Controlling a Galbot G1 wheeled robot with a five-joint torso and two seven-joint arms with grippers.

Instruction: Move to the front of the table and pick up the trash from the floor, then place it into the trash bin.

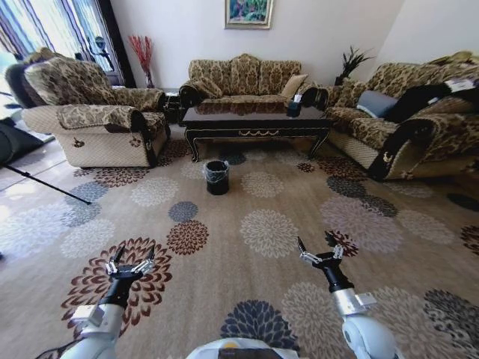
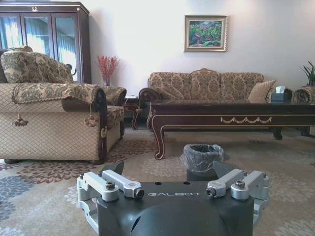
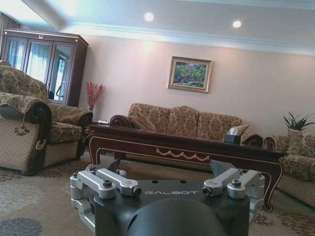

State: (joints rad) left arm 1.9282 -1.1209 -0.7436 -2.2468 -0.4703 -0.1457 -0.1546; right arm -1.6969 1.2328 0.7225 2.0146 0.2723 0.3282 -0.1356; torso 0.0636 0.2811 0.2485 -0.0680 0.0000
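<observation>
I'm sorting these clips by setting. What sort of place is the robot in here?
Most likely a home living room: patterned sofas and an armchair surround a dark coffee table on a flower-medallion carpet, with a framed painting on the wall. A small black trash bin stands before the table.

"GALBOT" on left end effector [image 2: 172, 173]; same on right end effector [image 3: 166, 171]

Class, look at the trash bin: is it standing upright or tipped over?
Upright. The trash bin stands on the carpet before the table, its bag-lined rim facing up.
</observation>
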